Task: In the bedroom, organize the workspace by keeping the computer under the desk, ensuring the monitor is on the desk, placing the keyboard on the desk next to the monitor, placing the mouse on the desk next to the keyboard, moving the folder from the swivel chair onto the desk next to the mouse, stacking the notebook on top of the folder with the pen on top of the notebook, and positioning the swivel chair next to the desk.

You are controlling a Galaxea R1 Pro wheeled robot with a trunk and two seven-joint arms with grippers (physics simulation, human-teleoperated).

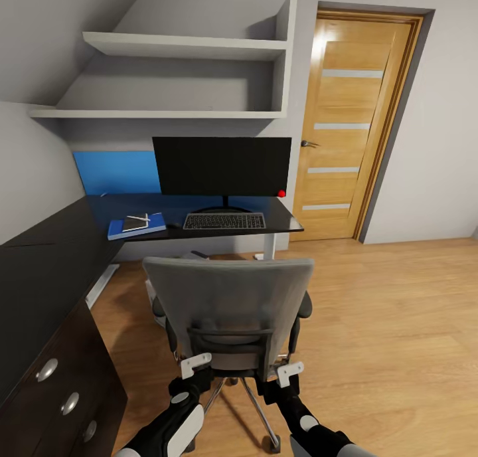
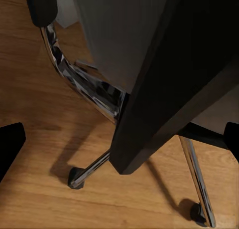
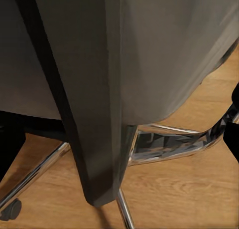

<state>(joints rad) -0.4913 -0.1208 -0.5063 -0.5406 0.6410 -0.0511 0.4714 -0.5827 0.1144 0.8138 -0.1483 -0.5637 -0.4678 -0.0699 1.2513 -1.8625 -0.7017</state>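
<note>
Standing between both arms, the grey padded swivel chair with chrome star base [image 1: 229, 311] is faced toward the glossy black desk [image 1: 53, 264] edge ahead. The left gripper [image 1: 194, 364] and right gripper [image 1: 290, 373] are seen at its backrest's lower corners; whether they clamp it cannot be told.

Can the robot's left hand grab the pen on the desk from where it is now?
Probably not. The left hand is low behind the swivel chair, and the pen lies far off on the desk, with the chair between them.
</note>
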